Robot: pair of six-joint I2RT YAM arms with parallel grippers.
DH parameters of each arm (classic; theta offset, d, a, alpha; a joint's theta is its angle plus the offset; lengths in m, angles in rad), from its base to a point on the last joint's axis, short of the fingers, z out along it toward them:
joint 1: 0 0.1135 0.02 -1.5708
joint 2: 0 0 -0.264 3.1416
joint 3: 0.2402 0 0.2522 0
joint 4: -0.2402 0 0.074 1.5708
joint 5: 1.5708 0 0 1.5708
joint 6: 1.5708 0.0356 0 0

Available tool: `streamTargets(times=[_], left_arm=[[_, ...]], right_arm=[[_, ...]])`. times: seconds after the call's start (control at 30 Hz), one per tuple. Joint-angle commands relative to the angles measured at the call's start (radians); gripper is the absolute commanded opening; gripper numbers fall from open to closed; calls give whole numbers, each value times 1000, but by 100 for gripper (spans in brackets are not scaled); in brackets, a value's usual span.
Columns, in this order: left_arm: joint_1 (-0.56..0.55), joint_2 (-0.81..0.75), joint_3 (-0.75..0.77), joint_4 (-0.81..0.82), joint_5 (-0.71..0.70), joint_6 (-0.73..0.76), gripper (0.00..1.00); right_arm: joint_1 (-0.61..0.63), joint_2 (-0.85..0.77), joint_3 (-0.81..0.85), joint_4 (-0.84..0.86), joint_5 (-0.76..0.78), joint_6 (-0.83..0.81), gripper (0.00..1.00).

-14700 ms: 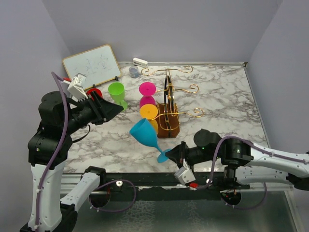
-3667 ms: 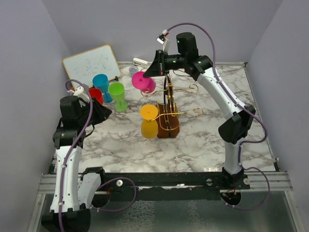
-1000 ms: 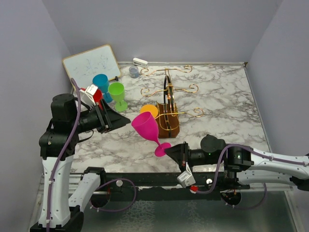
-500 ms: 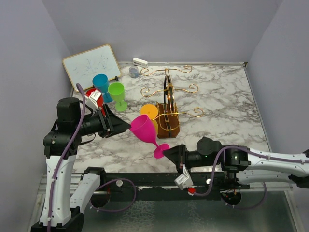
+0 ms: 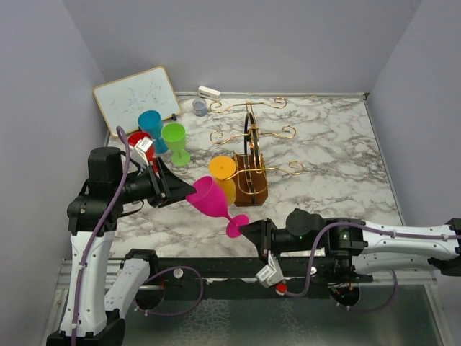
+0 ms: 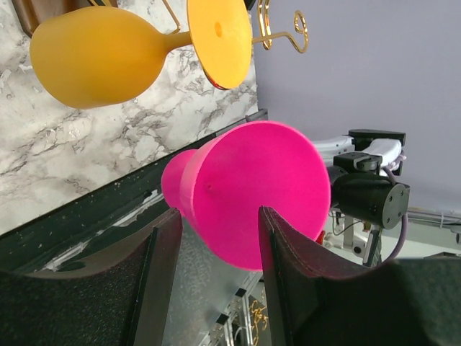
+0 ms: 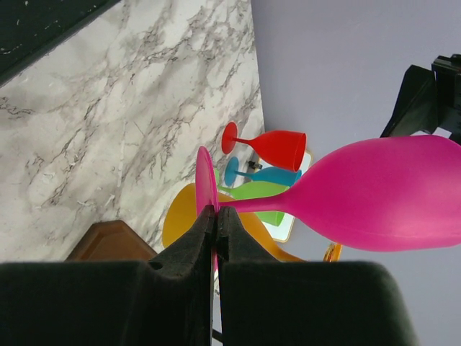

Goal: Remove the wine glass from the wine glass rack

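On my top view the red glass [image 5: 132, 136] sits mostly behind the left wrist camera [image 5: 142, 146], and the pink wine glass [image 5: 209, 200] covers part of the orange glass [image 5: 223, 171]. The left wrist feed cuts the wine glass rack [image 6: 29, 7] off at its top edge, and the pink bowl hides its own stem. On the right wrist feed that bowl is cropped at right, the fingers [image 7: 180, 252] of the right gripper [image 7: 216, 214] cover the foot's lower half, and I can separate the blue glass [image 7: 277, 177] from the green glass [image 7: 252, 192].

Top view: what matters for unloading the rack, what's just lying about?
Job: wine glass rack; orange glass hanging on it; pink glass, foot pinched by right gripper, bowl inside open left gripper; blue glass, green glass, red glass, already off.
Lying about: whiteboard, grey cup, white object.
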Motion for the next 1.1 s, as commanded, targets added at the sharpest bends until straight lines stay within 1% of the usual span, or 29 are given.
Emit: streamTargets(times=[0.0,0.2,0.37,0.43,0.47,0.5,0.6,0.63,0.7,0.73,0.77,0.83,0.93,0.97,1.07], left_arm=[[-2,-7,0,0,8,15,50],[-1,-23,-32,-13,2,23,49],[-2,-25,-36,-33,-8,40,48],[-2,-29,-43,-40,-14,46,45],[-2,-32,-49,-40,-17,47,41],[-2,-33,-53,-42,-17,49,34],[-2,-36,-63,-51,-20,57,5],[-3,-36,-63,-55,-23,60,0],[-3,-38,-61,-59,-24,68,0],[-3,-37,-58,-64,-30,71,0],[-3,-36,-53,-71,-41,74,0],[-3,-30,-27,-100,-93,91,0],[-3,-13,59,-156,-207,124,0],[-3,-3,101,-174,-255,135,0],[-3,37,259,-228,-400,156,0]], right_arm=[[29,23,-13,58,57,-45,1],[43,34,-47,144,109,-104,1],[48,47,-57,164,125,-127,1],[52,50,-57,169,130,-130,1],[53,50,-57,170,133,-130,1],[53,49,-58,171,135,-130,1],[53,42,-64,174,145,-127,1],[54,38,-66,174,150,-124,1],[53,31,-68,172,160,-120,1],[54,27,-69,172,164,-116,3],[54,23,-72,172,167,-108,10],[53,12,-71,160,171,-87,29],[53,-12,-73,118,176,-45,49],[53,-23,-75,103,177,-31,53],[53,-60,-67,47,178,20,54]])
